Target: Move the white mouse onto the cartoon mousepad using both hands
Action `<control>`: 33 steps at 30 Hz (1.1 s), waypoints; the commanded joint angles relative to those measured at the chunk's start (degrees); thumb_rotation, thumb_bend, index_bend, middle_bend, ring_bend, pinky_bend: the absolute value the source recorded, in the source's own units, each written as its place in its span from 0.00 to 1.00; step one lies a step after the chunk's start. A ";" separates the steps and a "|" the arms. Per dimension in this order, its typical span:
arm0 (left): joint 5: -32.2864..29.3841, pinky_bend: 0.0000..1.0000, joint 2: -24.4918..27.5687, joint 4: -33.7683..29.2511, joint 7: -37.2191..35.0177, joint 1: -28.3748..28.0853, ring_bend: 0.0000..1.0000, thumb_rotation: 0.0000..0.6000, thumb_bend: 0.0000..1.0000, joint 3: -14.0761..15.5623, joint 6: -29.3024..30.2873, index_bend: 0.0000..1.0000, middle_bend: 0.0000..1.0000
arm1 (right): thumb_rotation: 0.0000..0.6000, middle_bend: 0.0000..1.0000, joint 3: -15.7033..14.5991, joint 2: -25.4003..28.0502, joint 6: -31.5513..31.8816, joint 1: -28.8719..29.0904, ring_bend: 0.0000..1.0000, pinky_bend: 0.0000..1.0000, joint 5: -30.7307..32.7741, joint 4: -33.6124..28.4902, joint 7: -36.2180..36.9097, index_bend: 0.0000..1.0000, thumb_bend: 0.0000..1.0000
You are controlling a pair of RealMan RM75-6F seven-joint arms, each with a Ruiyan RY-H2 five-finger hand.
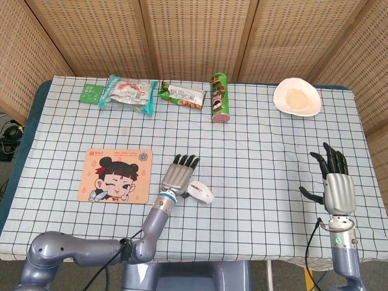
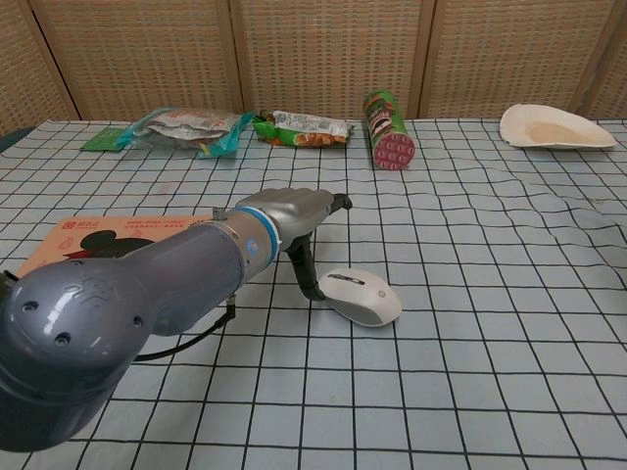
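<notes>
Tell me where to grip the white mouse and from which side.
Probably grip the white mouse across its two long flanks, coming from above. It lies flat and low, angled on the tablecloth, domed back up. The left hand sits beside it, thumb near its front.

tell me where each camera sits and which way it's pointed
Head view: high above the near table edge, looking down at the checked tablecloth; shows the left hand and the right hand.
Chest view: low at the near edge, facing across toward the wicker screen; only the left arm and hand show.
Shared: the white computer mouse beside the left hand, the cartoon-girl mousepad, the green crisps tube.
</notes>
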 commanded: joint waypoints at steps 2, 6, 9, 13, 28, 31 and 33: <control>-2.00 0.06 4.85 -5.78 4.18 -1.35 0.01 1.00 0.17 1.24 -0.47 0.06 0.00 | 1.00 0.02 0.07 -0.10 -0.10 0.04 0.01 0.06 0.07 0.13 0.01 0.22 0.18; -5.55 0.07 6.33 -7.66 6.30 -2.98 0.03 1.00 0.17 1.51 -0.87 0.09 0.00 | 1.00 0.02 0.01 -0.20 -0.24 0.05 0.01 0.06 0.05 0.15 0.04 0.23 0.18; -7.72 0.07 6.03 -7.58 7.05 -4.51 0.03 1.00 0.17 1.55 -1.08 0.11 0.00 | 1.00 0.02 -0.01 -0.21 -0.16 0.02 0.01 0.06 -0.05 0.12 -0.02 0.23 0.18; -9.37 0.07 4.67 -6.10 7.81 -6.64 0.03 1.00 0.17 1.77 -1.12 0.13 0.01 | 1.00 0.02 0.12 -0.15 -0.23 -0.02 0.01 0.06 0.15 0.17 0.08 0.23 0.18; -14.99 0.08 0.32 0.65 9.16 -12.29 0.06 1.00 0.17 2.09 -2.78 0.26 0.12 | 1.00 0.02 0.41 0.21 -0.24 -0.12 0.01 0.06 0.18 -0.05 1.06 0.23 0.18; -14.83 0.13 0.05 1.03 9.03 -12.65 0.10 1.00 0.18 2.60 -2.89 0.34 0.18 | 1.00 0.02 0.45 0.34 -0.12 -0.19 0.01 0.06 0.13 -0.20 1.29 0.23 0.18; -14.60 0.17 0.00 1.11 8.91 -12.73 0.15 1.00 0.19 2.97 -2.93 0.41 0.24 | 1.00 0.02 0.50 0.37 -0.02 -0.21 0.01 0.06 0.08 -0.23 1.36 0.23 0.18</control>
